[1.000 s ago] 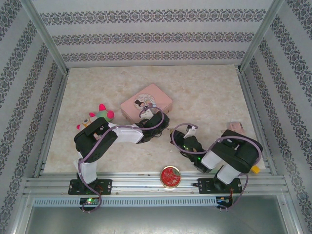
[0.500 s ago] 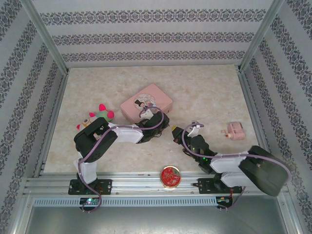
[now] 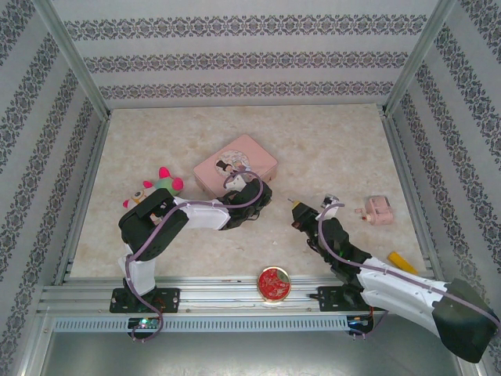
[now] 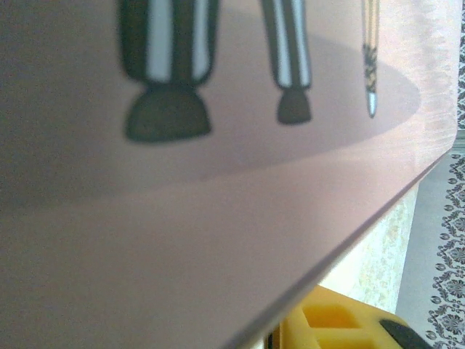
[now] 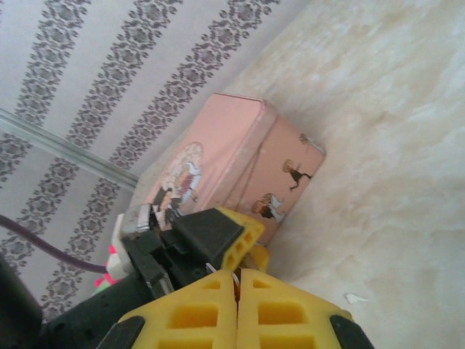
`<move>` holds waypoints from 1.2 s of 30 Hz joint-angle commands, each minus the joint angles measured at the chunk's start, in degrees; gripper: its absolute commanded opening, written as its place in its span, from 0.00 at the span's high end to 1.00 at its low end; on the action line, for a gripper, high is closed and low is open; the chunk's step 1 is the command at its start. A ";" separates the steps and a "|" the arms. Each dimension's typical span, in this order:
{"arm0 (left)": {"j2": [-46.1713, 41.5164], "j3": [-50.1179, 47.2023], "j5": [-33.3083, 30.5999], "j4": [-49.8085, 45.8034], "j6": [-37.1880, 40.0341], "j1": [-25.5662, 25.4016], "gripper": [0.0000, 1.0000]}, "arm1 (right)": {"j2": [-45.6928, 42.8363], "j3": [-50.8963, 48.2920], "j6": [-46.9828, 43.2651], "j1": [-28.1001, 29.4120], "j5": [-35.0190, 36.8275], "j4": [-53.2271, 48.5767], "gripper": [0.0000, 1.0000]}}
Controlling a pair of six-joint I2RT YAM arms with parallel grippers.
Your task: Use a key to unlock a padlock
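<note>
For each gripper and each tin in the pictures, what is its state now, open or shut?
right gripper, shut.
left gripper, close beside the pink tin box; partly open.
pink tin box, lid closed, lying flat.
round red tin, lid on.

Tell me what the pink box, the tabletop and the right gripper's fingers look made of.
The pink box is likely thin painted metal, a tin: satin sheen, printed cartoon figures, a rolled lid edge.
The tabletop is a cream marble-pattern surface, probably laminate or film; real stone can't be ruled out.
The right gripper's fingers look like matte yellow plastic with square recessed pockets; whether moulded or printed is unclear.
</note>
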 commanded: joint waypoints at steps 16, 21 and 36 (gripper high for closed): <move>3.15 -1.32 9.03 2.67 -8.18 0.46 1.00 | 11.10 2.07 -1.27 -0.68 2.71 2.17 1.00; 3.69 -0.60 9.78 3.26 -8.97 0.46 1.00 | 12.87 1.38 -1.37 -0.68 2.98 5.14 1.00; 3.34 -0.02 10.62 3.92 -10.12 0.45 1.00 | 20.59 3.69 -3.09 -0.67 2.36 11.18 1.00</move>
